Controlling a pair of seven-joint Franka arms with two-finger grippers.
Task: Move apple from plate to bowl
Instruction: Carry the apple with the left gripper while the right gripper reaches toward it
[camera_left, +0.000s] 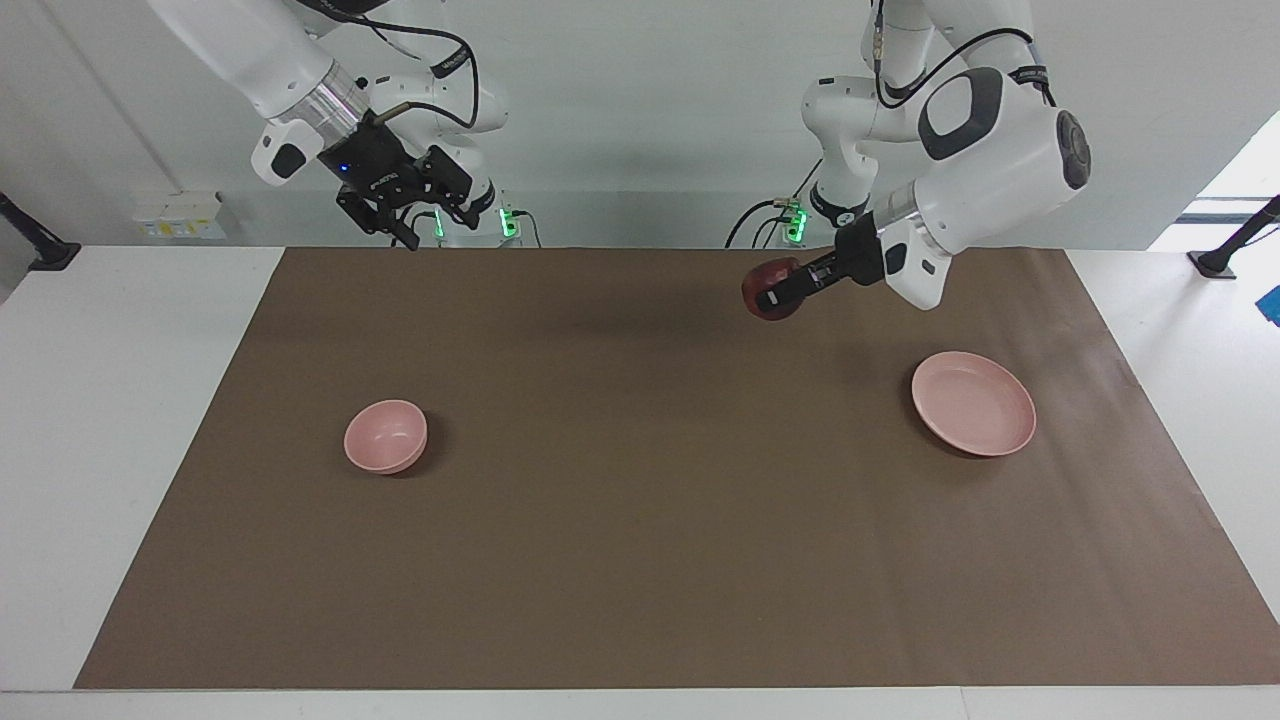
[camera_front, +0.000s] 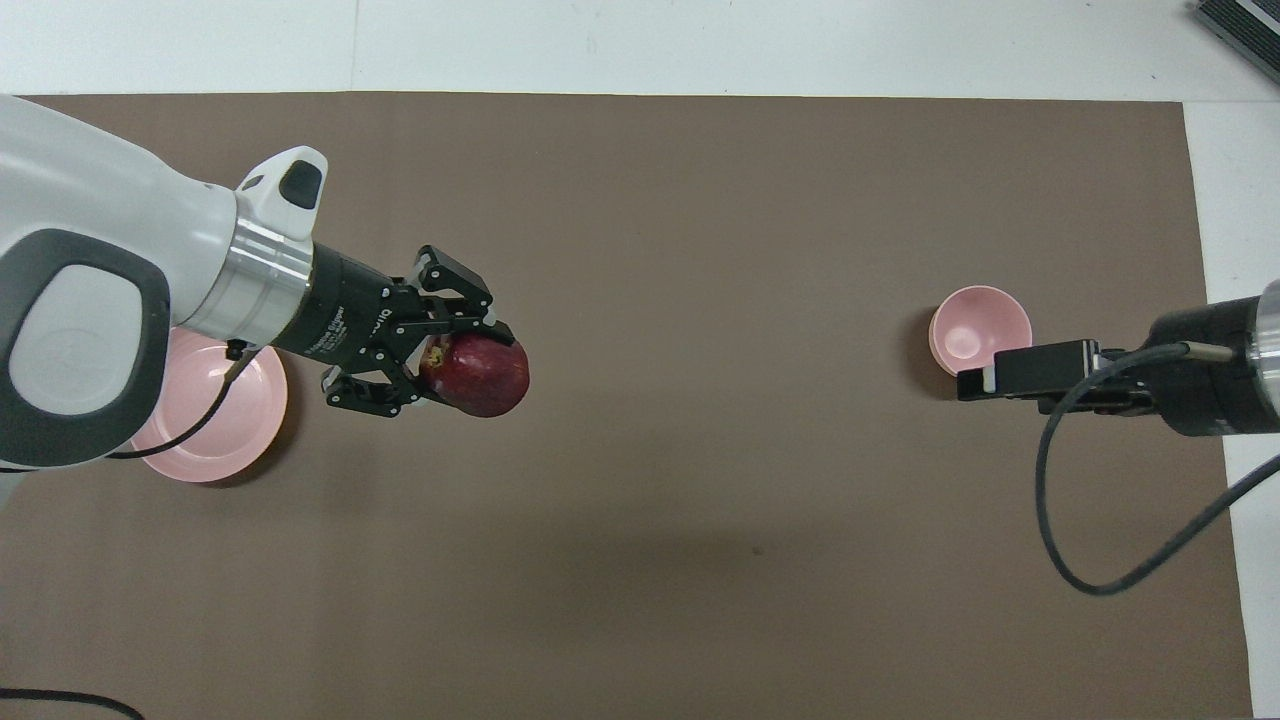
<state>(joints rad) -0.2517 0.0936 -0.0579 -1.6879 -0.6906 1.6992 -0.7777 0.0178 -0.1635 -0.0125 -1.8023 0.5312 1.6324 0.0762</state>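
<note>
My left gripper (camera_left: 773, 288) is shut on the dark red apple (camera_left: 765, 292) and holds it in the air over the bare brown mat, toward the middle of the table from the plate. It also shows in the overhead view (camera_front: 455, 365), with the apple (camera_front: 482, 376) between its fingers. The flat pale pink plate (camera_left: 973, 403) lies empty at the left arm's end, partly hidden under the arm from overhead (camera_front: 215, 425). The small deep pink bowl (camera_left: 385, 436) stands empty at the right arm's end (camera_front: 978, 328). My right gripper (camera_left: 438, 230) is moving, raised and open, high over the mat's edge (camera_front: 968, 383).
A brown mat (camera_left: 640, 520) covers most of the white table (camera_left: 120, 420). The right arm's black cable (camera_front: 1060, 520) loops over the mat near the bowl's end. A dark object (camera_front: 1240, 30) sits at the table's corner.
</note>
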